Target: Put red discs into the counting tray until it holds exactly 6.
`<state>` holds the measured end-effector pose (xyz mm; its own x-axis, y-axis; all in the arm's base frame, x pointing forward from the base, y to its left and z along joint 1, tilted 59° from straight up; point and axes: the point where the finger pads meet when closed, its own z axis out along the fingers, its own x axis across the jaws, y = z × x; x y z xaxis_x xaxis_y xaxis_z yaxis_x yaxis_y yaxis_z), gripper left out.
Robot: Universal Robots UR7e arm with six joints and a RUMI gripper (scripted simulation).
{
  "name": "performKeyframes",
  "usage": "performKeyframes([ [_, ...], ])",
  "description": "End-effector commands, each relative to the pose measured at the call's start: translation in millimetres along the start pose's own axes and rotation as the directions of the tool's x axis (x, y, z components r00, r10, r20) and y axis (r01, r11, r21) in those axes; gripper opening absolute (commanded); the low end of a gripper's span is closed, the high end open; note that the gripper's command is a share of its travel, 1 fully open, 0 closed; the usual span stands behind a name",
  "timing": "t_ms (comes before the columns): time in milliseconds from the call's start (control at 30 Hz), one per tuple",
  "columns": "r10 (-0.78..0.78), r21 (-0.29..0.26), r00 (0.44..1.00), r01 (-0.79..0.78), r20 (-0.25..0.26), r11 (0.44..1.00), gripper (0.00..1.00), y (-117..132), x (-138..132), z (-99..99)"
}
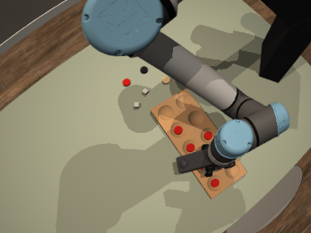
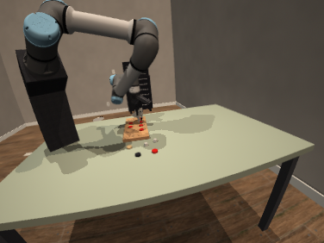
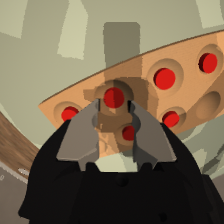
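Counting tray: pale wood look, matt, smooth dished pockets. Red discs, e.g. one at 11 o'clock of the tray: flat matt plastic look, no shine. Desk: smooth matt olive top, dark matt legs. Floor: brown wood planks, grained, faint sheen. Arm links: grey, satin metal look; joint caps blue, smooth plastic look. Jaws: grey matt pads on a black matt body.

Discs lie in tray pockets; cubes sit beside it
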<state>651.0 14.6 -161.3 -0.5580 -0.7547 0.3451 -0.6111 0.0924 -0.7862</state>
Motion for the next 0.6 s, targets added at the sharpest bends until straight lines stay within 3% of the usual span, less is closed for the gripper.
performKeyframes([
  [0, 0.0, 0.001, 1.0, 0.0, 0.001, 1.0, 0.24, -0.3, -0.4, -1.0],
  [567, 0.0, 0.001, 1.0, 0.0, 0.001, 1.0, 0.28, -0.2, -0.4, -7.2],
])
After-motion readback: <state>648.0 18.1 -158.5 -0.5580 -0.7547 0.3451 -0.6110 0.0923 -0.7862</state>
